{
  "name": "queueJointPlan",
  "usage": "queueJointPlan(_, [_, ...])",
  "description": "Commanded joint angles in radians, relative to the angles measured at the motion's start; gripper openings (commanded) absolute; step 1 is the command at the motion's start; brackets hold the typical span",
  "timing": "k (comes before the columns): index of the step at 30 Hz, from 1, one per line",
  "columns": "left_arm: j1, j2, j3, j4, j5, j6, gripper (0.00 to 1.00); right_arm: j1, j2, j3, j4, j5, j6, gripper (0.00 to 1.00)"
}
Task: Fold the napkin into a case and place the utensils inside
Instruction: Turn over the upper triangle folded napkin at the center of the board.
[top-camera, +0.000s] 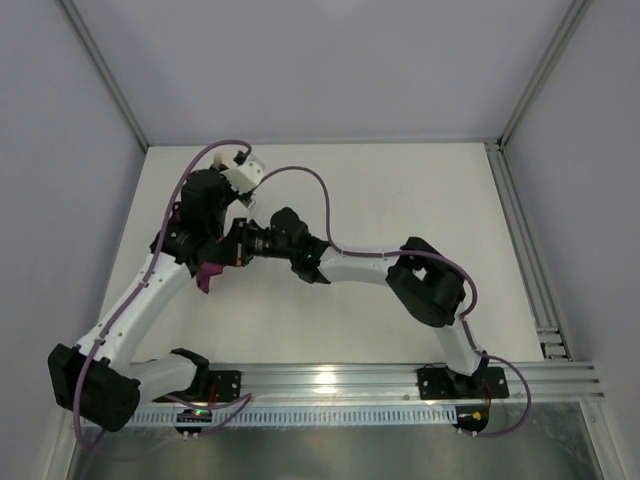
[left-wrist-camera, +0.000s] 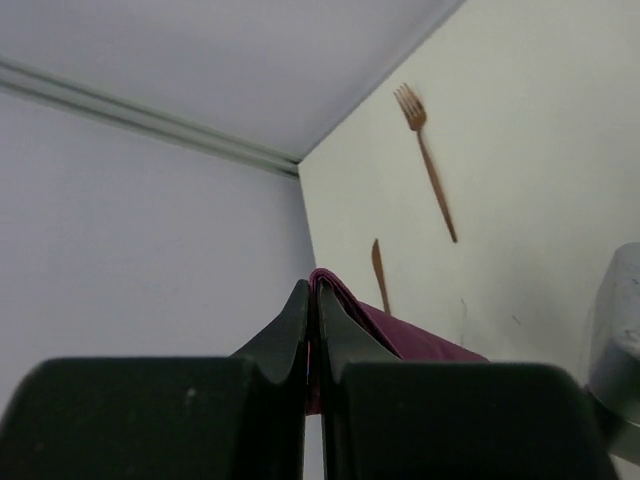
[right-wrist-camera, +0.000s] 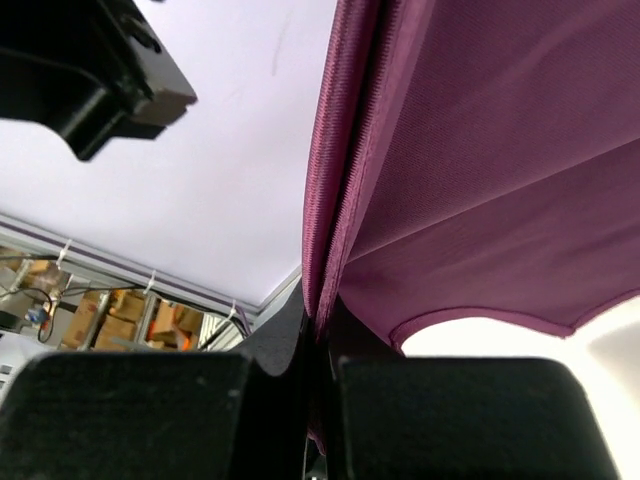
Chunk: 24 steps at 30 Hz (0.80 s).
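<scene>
Right wrist: end effector (right-wrist-camera: 318, 322) pinches napkin (right-wrist-camera: 480, 150).

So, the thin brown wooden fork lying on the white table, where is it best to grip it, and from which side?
Probably mid-handle on the thin brown wooden fork, coming down from above, fingers across its narrow width. It lies flat on the white table with bare surface either side; the handle is straight and slim, the tined end wider.

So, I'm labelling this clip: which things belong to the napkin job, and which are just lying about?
Job: napkin, pinched by the left gripper and right gripper; fork and knife on the table.
Not the job: metal rail, purple cables, both rig fittings.
</scene>
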Motion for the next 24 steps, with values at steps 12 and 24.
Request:
queueJointPlan(12, [-0.064,0.376,0.059,0.077,0.339,-0.037,0.00,-0.129,-0.149,-0.642,0.378,0.001,0.246,0.04])
queueJointPlan(24, [-0.228,0.681,0.160,0.063,0.361,-0.051,0.00,-0.195,-0.167,-0.959,0.493,0.047,0.268,0.04])
